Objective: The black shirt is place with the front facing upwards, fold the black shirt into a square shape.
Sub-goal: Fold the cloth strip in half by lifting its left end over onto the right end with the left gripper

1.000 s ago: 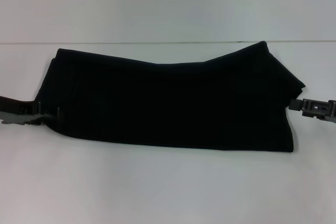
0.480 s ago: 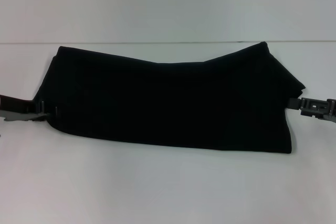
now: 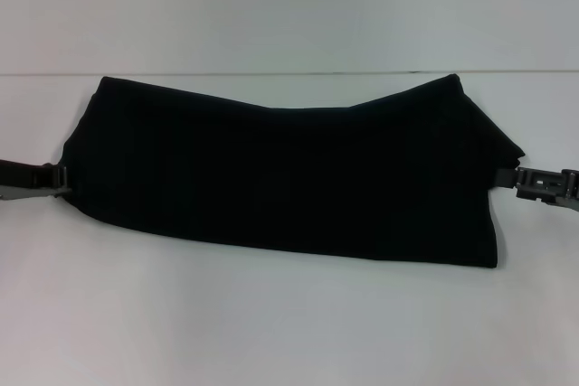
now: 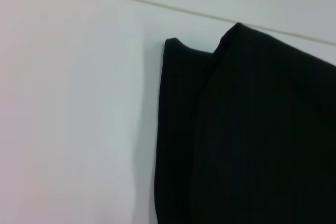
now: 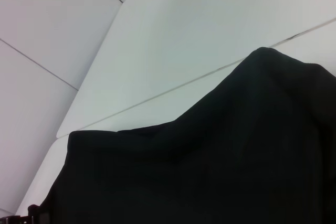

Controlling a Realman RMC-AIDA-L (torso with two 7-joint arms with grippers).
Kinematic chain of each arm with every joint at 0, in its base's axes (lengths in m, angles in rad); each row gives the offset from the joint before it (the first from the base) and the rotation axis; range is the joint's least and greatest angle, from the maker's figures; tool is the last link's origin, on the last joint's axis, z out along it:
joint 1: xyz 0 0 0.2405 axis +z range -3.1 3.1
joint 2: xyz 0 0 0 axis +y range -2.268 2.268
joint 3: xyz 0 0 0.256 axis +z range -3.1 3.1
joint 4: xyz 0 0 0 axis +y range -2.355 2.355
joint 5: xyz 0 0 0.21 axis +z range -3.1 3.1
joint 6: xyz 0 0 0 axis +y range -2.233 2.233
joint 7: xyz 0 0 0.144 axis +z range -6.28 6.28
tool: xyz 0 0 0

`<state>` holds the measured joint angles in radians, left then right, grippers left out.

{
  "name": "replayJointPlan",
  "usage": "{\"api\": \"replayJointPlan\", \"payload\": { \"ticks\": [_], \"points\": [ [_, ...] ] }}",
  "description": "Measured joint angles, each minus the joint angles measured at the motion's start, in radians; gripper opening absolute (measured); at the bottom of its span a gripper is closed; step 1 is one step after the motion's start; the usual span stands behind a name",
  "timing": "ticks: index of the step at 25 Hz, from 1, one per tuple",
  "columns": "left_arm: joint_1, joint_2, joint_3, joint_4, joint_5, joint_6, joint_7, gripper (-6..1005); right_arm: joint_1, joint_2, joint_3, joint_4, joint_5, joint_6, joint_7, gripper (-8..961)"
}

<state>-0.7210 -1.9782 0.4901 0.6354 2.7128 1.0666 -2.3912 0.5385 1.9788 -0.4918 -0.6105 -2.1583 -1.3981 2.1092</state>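
1. black shirt (image 3: 289, 178) lies mid-worktop (image 3: 271, 332), folded to a wide band, no print showing; far edge dips in the middle, right far corner peaked.
2. left tool (image 3: 56, 178) sits at the shirt's left edge; can't tell if its fingers are apart or together.
3. right tool (image 3: 525, 183) sits at the right edge; finger state likewise unreadable.

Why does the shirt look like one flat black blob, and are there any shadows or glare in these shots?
Head view: the black shirt is so dark that its folds barely show; the white table shows no glare. Left wrist view: a soft grey shadow runs along the shirt's edge on the table. Right wrist view: only faint creases show.
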Motion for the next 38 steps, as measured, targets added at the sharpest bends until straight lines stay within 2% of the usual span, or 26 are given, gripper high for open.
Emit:
{"api": "replayJointPlan", "payload": {
  "ticks": [6,11,15,18,21,27,34,38],
  "points": [
    [0.016,-0.004,-0.001,-0.001,-0.036,0.008,0.039,14,0.001,0.000,-0.001,0.000,0.000,0.001,0.000,774],
    [0.057,-0.021,-0.002,0.022,-0.075,0.071,0.070,5,-0.001,-0.005,0.013,0.000,0.010,-0.004,-0.002,774],
    [0.139,-0.032,-0.004,0.102,-0.204,0.163,0.118,4,-0.019,-0.010,0.026,-0.001,0.073,-0.014,-0.025,775],
    [0.193,-0.028,-0.024,0.144,-0.273,0.214,0.144,4,-0.039,-0.012,0.028,-0.004,0.129,-0.023,-0.043,775],
    [0.219,-0.024,-0.090,0.155,-0.289,0.264,0.194,4,-0.058,-0.012,0.030,-0.007,0.173,-0.032,-0.049,775],
    [0.247,-0.020,-0.146,0.159,-0.281,0.311,0.257,3,-0.068,-0.017,0.038,-0.006,0.192,-0.035,-0.049,776],
    [0.282,0.000,-0.222,0.191,-0.276,0.332,0.288,3,-0.077,-0.016,0.074,-0.005,0.193,-0.046,-0.054,776],
    [0.282,0.011,-0.261,0.194,-0.277,0.334,0.297,4,-0.083,-0.015,0.109,-0.001,0.193,-0.049,-0.082,775]
  ]
}}
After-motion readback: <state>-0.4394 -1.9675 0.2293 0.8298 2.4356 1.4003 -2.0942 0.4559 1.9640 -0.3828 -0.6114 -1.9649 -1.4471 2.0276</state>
